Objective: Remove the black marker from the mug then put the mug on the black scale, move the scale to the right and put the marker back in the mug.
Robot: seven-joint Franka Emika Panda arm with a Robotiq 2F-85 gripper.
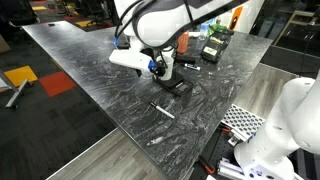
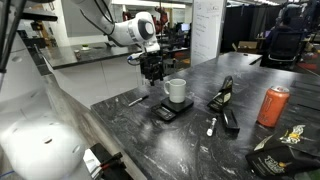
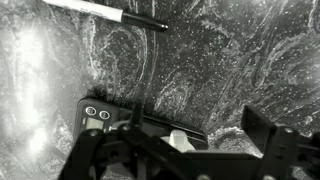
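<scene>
The white mug (image 2: 176,90) stands on the black scale (image 2: 168,109), near the middle of the marble table (image 2: 200,150). The black marker (image 2: 137,99) lies flat on the table beside the scale; it also shows in an exterior view (image 1: 162,109) and at the top of the wrist view (image 3: 110,14). My gripper (image 2: 152,70) hangs just above the scale's edge, beside the mug, open and empty. In the wrist view the scale (image 3: 112,115) with two round buttons lies under the spread fingers (image 3: 195,108). In an exterior view (image 1: 160,68) the gripper hides part of the mug.
An orange-red can (image 2: 273,105), two bulkier black gadgets (image 2: 222,95) (image 2: 231,121), a small white pen (image 2: 211,126) and a dark snack bag (image 2: 285,152) stand beyond the scale. The table edge (image 1: 120,120) is close to the marker.
</scene>
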